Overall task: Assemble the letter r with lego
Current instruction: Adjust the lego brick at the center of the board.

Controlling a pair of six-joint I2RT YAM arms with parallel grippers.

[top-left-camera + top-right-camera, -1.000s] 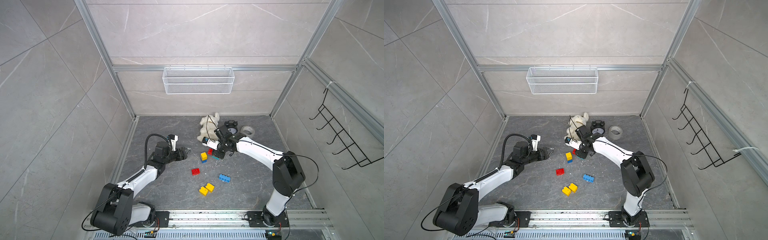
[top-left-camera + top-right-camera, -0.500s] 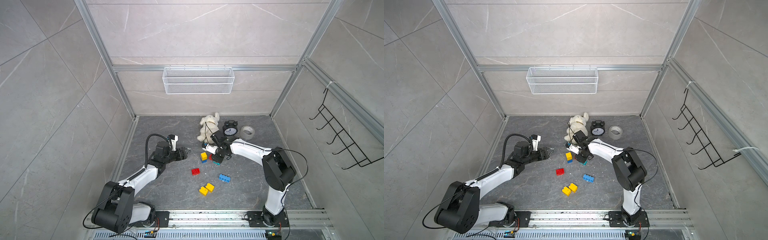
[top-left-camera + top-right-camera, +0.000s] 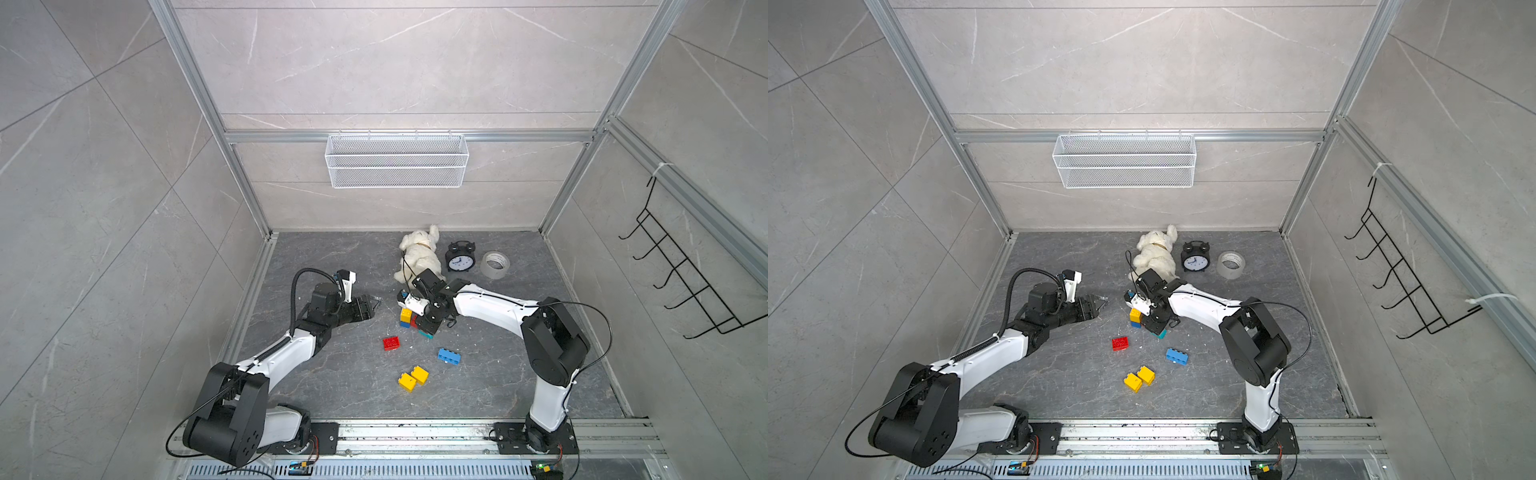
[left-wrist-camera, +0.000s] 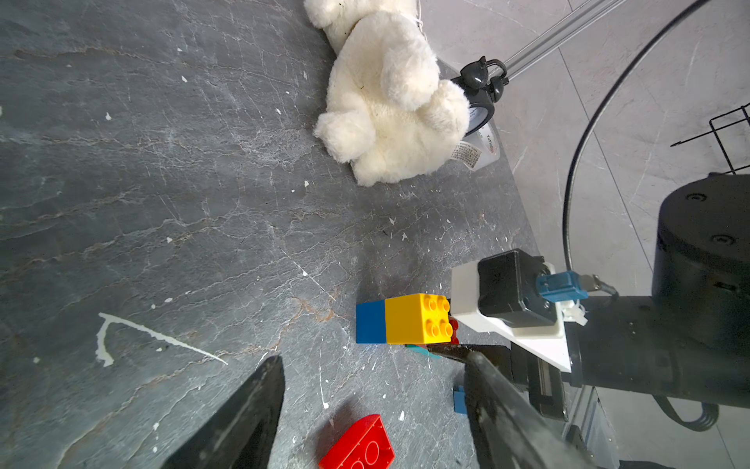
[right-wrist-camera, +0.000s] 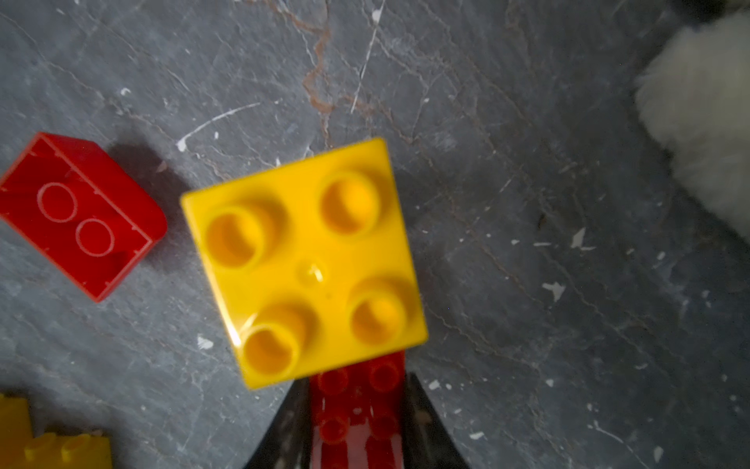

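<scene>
lego bricks (image 3: pixel 419 374) number eight on the floor (image 3: pixel 332 374): three yellow, two red, two blue, one teal. one yellow brick (image 3: pixel 406 314) sits on a blue brick (image 3: pixel 405 324). the right gripper (image 3: pixel 428 322) is clamped on a red brick (image 5: pixel 357 406) beside that stack, with the teal brick (image 3: pixel 426 333) just below. the left gripper (image 3: pixel 372 305) stands parted, empty. four others lie loose.

You get no text you can read with certainty. The sewn tag (image 4: pixel 466 154) on the plush toy (image 4: pixel 389 101) carries fine print, too small to make out. The lettering on the tape roll (image 4: pixel 489 143) is blurred. The numerals on the clock (image 3: pixel 460 262) dial are too small.
</scene>
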